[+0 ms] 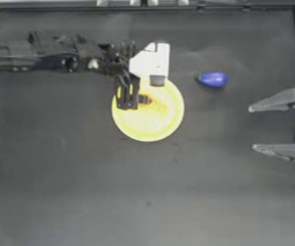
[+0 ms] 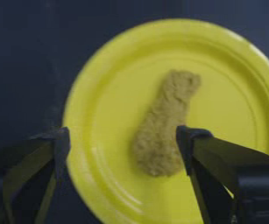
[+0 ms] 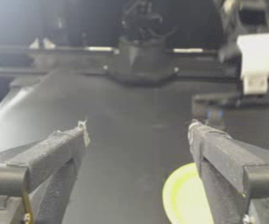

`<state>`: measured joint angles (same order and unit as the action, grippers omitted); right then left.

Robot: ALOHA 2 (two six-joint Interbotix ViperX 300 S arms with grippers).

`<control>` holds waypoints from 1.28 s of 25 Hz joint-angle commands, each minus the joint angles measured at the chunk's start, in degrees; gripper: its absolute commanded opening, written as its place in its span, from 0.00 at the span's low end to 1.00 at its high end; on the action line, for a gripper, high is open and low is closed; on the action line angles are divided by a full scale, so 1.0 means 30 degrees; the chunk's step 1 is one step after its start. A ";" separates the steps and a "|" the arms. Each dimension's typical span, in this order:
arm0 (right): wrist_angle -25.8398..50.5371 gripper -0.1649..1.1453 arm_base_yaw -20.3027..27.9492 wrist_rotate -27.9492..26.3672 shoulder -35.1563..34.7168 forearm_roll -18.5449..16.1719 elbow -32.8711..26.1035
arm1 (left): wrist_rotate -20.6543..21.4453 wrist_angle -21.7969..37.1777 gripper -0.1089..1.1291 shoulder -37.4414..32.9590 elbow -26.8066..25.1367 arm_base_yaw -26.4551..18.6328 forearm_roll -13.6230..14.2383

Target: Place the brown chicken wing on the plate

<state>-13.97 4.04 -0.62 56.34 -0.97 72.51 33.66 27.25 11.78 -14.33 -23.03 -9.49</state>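
Lying on the plate [image 2: 101, 100] — brown chicken wing [image 2: 163, 124], thick end toward left gripper [image 2: 122, 144]

Brown chicken wing [image 2: 163, 127], lumpy and elongated, lies flat on the round yellow plate [image 2: 101, 100], near its centre in top view.

Dim, soft-focus views; plate [image 1: 151, 126] glares bright; table [image 1: 59, 192] murky.

Table [image 1: 59, 192]: dark, under my arms.
On it: plate [image 1: 159, 126] mid-table; blue object [image 1: 212, 79] well right.
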 commanded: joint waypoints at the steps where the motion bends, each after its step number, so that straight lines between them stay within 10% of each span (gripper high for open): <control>1: -0.0059 0.88 0.0029 -0.0029 -0.0088 0.0059 -0.0264 | 0.0146 -0.0059 0.91 -0.2461 0.0000 0.0029 -0.0293; 32: 0.0352 0.88 0.0703 -0.0059 0.0000 0.0059 -0.0381 | -0.0059 -0.7148 0.90 -1.4121 -1.0254 0.3633 -0.5713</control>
<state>-12.74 6.15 -0.62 56.51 -0.97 72.60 33.49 7.56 -28.04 -44.65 -13.10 -26.02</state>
